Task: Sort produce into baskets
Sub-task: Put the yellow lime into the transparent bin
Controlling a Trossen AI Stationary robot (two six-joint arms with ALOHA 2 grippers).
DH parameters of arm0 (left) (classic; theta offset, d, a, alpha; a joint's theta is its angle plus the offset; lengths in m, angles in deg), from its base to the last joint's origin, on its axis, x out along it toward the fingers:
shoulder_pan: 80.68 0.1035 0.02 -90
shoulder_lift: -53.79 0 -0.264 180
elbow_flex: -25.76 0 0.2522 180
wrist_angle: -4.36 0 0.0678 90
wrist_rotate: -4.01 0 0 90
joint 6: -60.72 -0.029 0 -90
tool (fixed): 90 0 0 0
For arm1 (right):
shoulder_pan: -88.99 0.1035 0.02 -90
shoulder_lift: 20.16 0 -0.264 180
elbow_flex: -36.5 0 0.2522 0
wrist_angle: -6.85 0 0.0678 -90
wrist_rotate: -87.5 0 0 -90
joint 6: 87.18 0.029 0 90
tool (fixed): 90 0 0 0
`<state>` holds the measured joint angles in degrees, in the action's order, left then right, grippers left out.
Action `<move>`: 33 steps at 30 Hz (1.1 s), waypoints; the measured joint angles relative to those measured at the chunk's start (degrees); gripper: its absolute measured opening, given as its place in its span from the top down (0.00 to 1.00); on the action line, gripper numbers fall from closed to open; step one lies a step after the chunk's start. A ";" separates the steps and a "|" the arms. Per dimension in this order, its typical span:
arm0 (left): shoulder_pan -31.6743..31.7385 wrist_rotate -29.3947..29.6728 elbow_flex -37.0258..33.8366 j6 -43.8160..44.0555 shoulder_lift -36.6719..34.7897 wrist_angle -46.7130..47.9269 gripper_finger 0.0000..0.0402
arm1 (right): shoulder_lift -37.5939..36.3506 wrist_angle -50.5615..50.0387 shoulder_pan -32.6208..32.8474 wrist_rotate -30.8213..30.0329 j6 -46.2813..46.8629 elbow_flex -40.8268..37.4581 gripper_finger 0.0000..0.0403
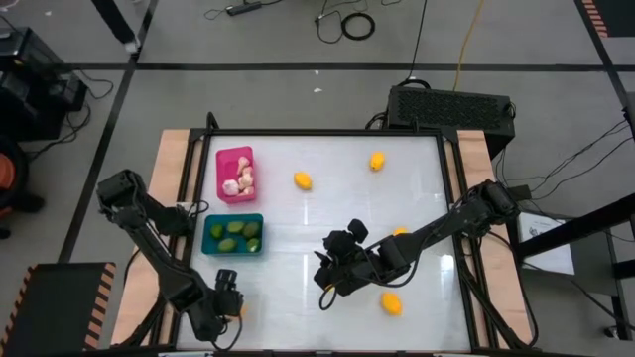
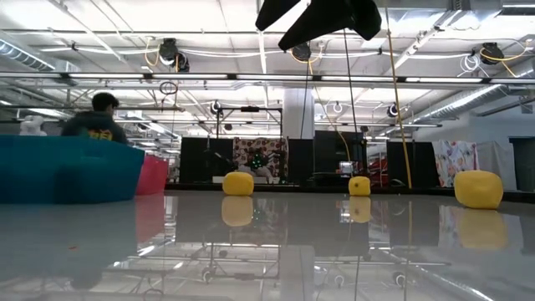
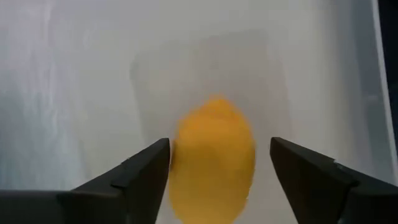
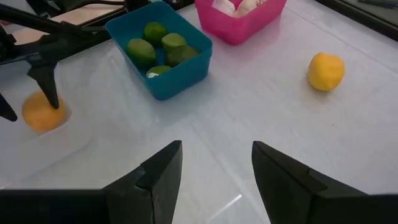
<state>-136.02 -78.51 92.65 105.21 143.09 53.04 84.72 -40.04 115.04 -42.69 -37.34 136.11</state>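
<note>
My left gripper (image 1: 230,300) is open at the table's near left. Its fingers stand on either side of a yellow-orange fruit (image 3: 212,163), which lies in the clear basket (image 3: 140,68) below them. The fruit also shows in the right wrist view (image 4: 41,113). My right gripper (image 1: 332,273) is open and empty above the middle of the table. The pink basket (image 1: 235,174) holds pale garlic bulbs (image 1: 243,180). The teal basket (image 1: 233,235) holds several dark green ovals (image 4: 155,46). Yellow fruits lie on the table at the far middle (image 1: 303,180), the far right (image 1: 377,161) and the near right (image 1: 392,303).
Another yellow fruit (image 1: 400,232) shows partly behind my right arm. The two coloured baskets stand in a column along the table's left side. Bare white tabletop lies between the baskets and the fruits. A person (image 2: 96,121) is in the room beyond the table.
</note>
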 joint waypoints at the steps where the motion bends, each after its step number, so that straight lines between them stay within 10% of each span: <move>1: 0.27 -0.81 0.00 -0.42 0.00 0.06 0.28 | 0.00 0.00 0.00 0.01 0.00 0.00 0.54; 12: 2.10 -5.48 6.82 -12.27 0.00 4.49 0.24 | 0.00 0.02 0.19 0.01 1.45 0.00 0.54; 23: 5.09 10.68 10.63 -28.98 -2.88 10.36 0.24 | 0.00 -2.46 3.43 0.04 8.47 0.00 0.54; 33: 10.93 19.82 5.07 -32.78 -22.52 11.32 0.24 | 0.00 -9.38 10.81 7.93 26.09 0.00 0.54</move>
<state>-125.09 -58.69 97.71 72.43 120.57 64.37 84.72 -49.42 125.85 -34.76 -11.25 136.11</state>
